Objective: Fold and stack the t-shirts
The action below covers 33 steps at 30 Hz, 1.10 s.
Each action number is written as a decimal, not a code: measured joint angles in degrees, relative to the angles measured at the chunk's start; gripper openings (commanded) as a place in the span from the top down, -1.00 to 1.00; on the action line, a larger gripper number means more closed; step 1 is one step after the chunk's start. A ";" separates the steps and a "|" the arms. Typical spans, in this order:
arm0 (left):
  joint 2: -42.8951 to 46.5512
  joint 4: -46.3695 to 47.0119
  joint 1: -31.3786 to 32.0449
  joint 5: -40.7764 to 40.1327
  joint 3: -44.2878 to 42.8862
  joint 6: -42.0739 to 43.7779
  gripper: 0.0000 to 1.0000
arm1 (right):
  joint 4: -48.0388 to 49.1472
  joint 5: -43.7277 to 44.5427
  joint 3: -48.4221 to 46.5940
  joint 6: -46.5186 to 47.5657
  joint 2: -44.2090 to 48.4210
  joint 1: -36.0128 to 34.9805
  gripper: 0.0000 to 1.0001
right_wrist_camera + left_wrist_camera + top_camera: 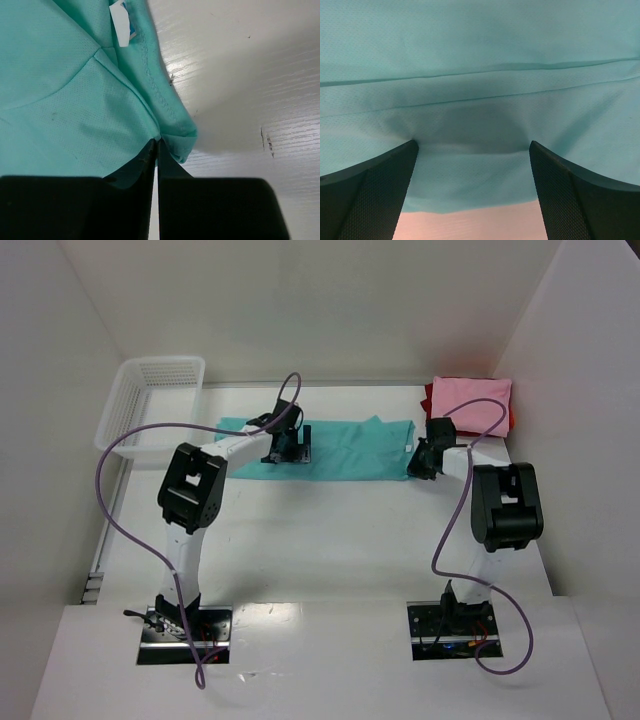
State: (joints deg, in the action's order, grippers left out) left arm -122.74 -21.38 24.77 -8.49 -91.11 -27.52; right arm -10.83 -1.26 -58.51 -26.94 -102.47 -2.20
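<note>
A teal-green t-shirt (350,450) lies as a long folded strip across the far half of the table. My left gripper (288,452) stands open on its left-middle part. In the left wrist view both fingers (395,175) press down on the cloth (480,75), just inside its near edge. My right gripper (418,465) is at the strip's right end. The right wrist view shows its jaws (158,142) shut on a corner of the teal cloth (65,100). A folded pink t-shirt (470,400) rests on a red one (428,400) at the far right corner.
A white mesh basket (150,400) stands at the far left, against the wall. White walls close in on the table's left, back and right. A white label (119,25) shows on the teal shirt near the right gripper. Purple cables loop from both arms.
</note>
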 measured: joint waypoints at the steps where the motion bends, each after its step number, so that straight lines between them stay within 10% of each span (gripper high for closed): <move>1: -0.03 0.02 0.00 -0.10 0.00 -0.06 -1.00 | -0.05 0.12 -0.02 -0.01 -0.02 0.00 0.99; 19: -0.12 0.45 -0.78 -0.15 0.00 -1.23 -1.00 | -3.07 3.31 0.93 -2.08 1.54 0.00 0.84; 33: -0.12 0.62 -1.05 0.25 0.00 -1.09 -1.00 | -6.82 4.07 0.82 -3.39 4.04 0.04 -0.09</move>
State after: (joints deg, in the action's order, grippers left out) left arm -122.86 -20.76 23.73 -8.24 -91.11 -28.61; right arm -17.64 2.80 -57.69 -30.33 -98.42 -2.16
